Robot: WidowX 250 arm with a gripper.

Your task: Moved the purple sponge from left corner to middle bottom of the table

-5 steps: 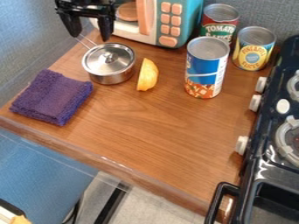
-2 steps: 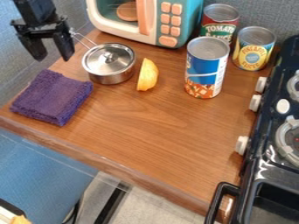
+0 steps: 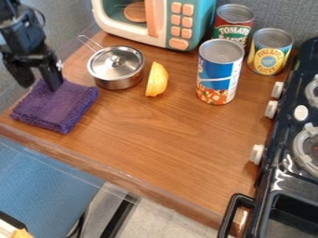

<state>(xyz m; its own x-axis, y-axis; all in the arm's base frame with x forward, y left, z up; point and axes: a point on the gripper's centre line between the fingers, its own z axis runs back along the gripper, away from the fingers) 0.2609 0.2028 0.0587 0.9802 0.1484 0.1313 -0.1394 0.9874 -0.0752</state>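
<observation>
With twelve at the top of the view, my arm comes in from ten o'clock, and my gripper [image 3: 40, 84] hangs down just short of that hour. My jaws stand wide apart, one on the left and one on the right, their tips pointing down. The purple sponge [image 3: 55, 104] lies flat on the tabletop [image 3: 158, 135], in its left corner between nine and ten. My right jaw overlaps its upper part in the view; I cannot tell whether the two touch.

Near the sponge, at eleven, I have the lidded steel pot [image 3: 116, 67], its wire handle pointing between ten and eleven. Just beside the pot, at twelve, an orange wedge [image 3: 156, 80] stands on end. Beyond it, also at twelve, is the toy microwave [image 3: 168, 21] with its peach buttons.

Three upright cans share the far right: the blue can [image 3: 218, 69] at half past one, the tomato can [image 3: 235, 16] behind it at one, and the pineapple can [image 3: 270, 53] towards two. The black stove [image 3: 282, 162] runs down the right side, from two to five.
</observation>
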